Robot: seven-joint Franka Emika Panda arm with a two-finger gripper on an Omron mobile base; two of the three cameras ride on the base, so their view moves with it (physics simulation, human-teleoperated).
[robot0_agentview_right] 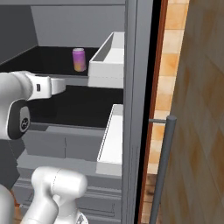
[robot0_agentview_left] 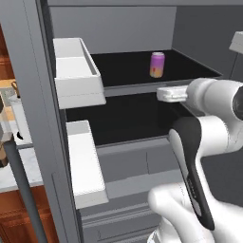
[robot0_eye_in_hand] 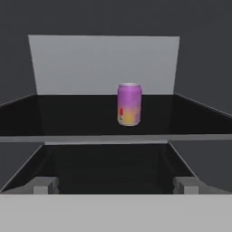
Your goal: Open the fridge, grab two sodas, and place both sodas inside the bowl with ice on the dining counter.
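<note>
The fridge (robot0_agentview_left: 28,71) stands open, both doors swung out, black shelves inside. One soda (robot0_agentview_left: 157,64), pink-purple with an orange-yellow band, stands upright toward the front of the upper shelf (robot0_agentview_left: 128,71); the right base view shows the soda (robot0_agentview_right: 79,59) too. My gripper (robot0_eye_in_hand: 115,186) is open, its fingertips (robot0_eye_in_hand: 43,185) wide apart and empty. It hovers at the fridge's front, just below the upper shelf's edge, pointing at the soda (robot0_eye_in_hand: 129,104) and well short of it. The hand (robot0_agentview_left: 166,93) is level. The bowl is out of view.
White door bins (robot0_agentview_left: 78,71) hang on the left door, and more bins (robot0_agentview_right: 109,57) on the right door beside my arm. A grey bar handle (robot0_agentview_right: 162,166) sticks out at right. The lower shelf (robot0_agentview_left: 123,121) lies under the gripper. A white-topped wood counter (robot0_agentview_left: 14,171) sits far left.
</note>
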